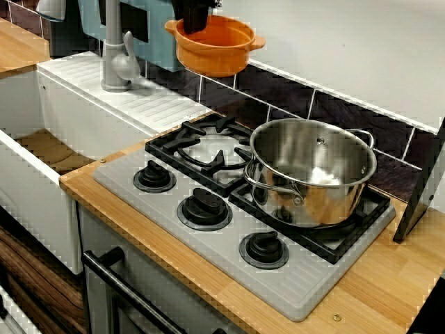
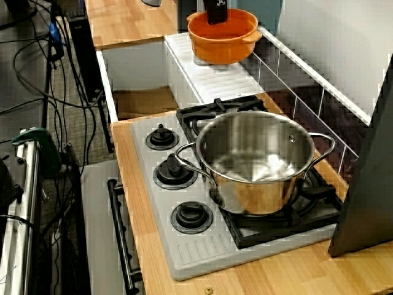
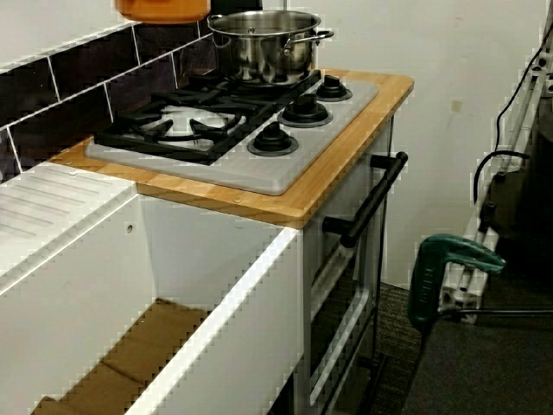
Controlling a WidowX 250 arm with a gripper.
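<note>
Seen from the front of the stove, the sink (image 1: 42, 149) lies far left, with the grey faucet (image 1: 115, 56) standing on the ribbed draining board (image 1: 149, 104) at its 1 o'clock. Next comes the gripper (image 1: 196, 28), dipping from 12 o'clock into the orange bowl (image 1: 212, 59). Its fingers are pinched on the bowl's far rim, though their tips are hidden. The low view across the sink shows the bowl's underside up in the air, level with the top of the dark tiles (image 3: 52, 95). At the bowl's 5 o'clock, the grey stove (image 1: 292, 285) carries a bare burner grate (image 1: 201, 149). The steel pot (image 1: 313, 188) sits on the grate at 3 o'clock from that one. Three black knobs (image 1: 204, 207) line the front edge.
</note>
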